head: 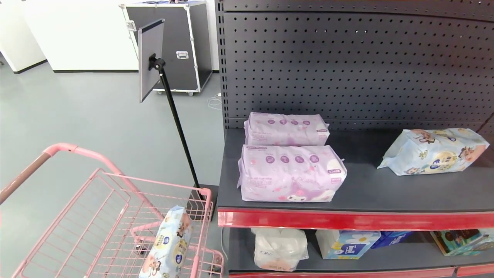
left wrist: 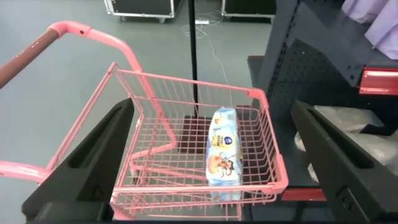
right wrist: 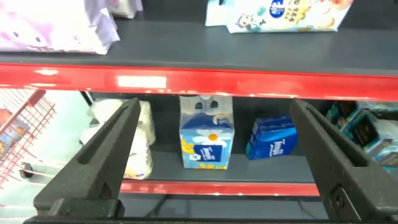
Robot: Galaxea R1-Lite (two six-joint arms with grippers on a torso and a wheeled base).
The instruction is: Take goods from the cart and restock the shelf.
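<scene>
One blue cartoon-printed pack point(head: 168, 247) is seen lying lengthwise in the pink cart point(head: 96, 185), against the wall nearest the shelf. The left claw point(left wrist: 212, 112) is held wide open above it, nothing gripped. The right claw point(right wrist: 214, 109) is likewise spread open and empty, faced toward a tissue box point(right wrist: 207, 134) on the lower shelf point(right wrist: 292, 169). On the upper shelf point(head: 366, 189) two purple packs are set — front pack point(head: 291, 173), rear pack point(head: 285, 129) — with a matching blue pack point(head: 434, 151) well apart at the right.

My left gripper point(left wrist: 211, 106), matte black, two long wedge-shaped fingers point(left wrist: 93, 162) with grooved upper edges, my right gripper point(right wrist: 214, 102) alike
</scene>
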